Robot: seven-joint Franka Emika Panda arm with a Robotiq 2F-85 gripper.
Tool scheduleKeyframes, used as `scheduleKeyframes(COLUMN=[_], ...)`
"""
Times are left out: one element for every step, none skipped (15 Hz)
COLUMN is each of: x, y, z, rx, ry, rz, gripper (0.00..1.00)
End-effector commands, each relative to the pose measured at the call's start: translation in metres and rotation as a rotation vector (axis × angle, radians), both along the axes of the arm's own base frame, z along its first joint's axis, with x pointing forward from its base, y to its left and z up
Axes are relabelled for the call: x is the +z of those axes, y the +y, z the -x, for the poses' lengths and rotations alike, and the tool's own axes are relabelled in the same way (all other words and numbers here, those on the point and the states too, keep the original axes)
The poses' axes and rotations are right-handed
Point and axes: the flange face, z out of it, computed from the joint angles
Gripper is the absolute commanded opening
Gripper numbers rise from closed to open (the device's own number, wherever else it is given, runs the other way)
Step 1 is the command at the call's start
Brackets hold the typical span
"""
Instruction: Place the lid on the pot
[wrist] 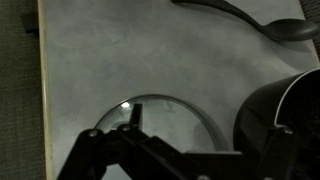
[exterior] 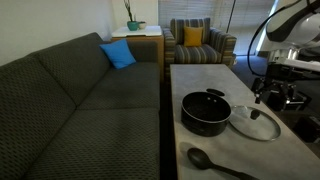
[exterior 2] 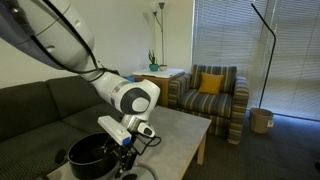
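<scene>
In an exterior view the pot [exterior: 205, 112] sits low and black on the table [exterior: 195, 78]. The lid [exterior: 255, 124] lies flat just to its right, close to the pot's wall, though you can't tell whether they touch. The end effector [exterior: 268, 95] hangs above the lid's far side and carries nothing. The wrist view shows its fingers, which stand fully open.

Treat the lid as glass in a metal rim: stiff, probably fairly heavy for its thickness, smooth, and likely to chip if it drops or knocks the pot's edge. It lies flush with the table, so the rim gives you little to pinch. The small dark knob at its centre looks like the better place to take hold, gripped squarely so the lid hangs level.

The table is a pale, mottled slab that looks hard and smooth, so the lid may skate if you nudge it sideways. A black spoon [exterior: 215, 163] lies near the front edge, clear of the lid.

Around you, a dark sofa [exterior: 70, 95] with a blue cushion [exterior: 118, 54] runs along the left. A striped armchair [exterior: 198, 42] stands behind the table.
</scene>
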Motion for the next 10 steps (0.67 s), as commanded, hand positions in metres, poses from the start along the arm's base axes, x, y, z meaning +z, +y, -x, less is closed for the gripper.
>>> scheduleKeyframes(x=[0.001,-0.003,-0.010,-0.015,-0.022,-0.028,-0.039,-0.045,-0.041,-0.047], y=[0.016,0.022,0.028,0.034,0.038,0.040,0.039,0.038,0.032,0.029], z=[-0.009,-0.015,-0.019,-0.024,-0.027,-0.030,-0.030,-0.030,-0.022,-0.020], rx=[-0.020,-0.059,-0.085,-0.117,-0.151,-0.191,-0.235,-0.271,-0.311,-0.342], ry=[-0.072,-0.125,-0.170,-0.210,-0.250,-0.282,-0.307,-0.323,-0.321,-0.325], rz=[0.092,0.133,0.161,0.195,0.226,0.259,0.292,0.325,0.352,0.373], gripper=[1.00,1.00,1.00,1.00,1.00,1.00,1.00,1.00,1.00,1.00])
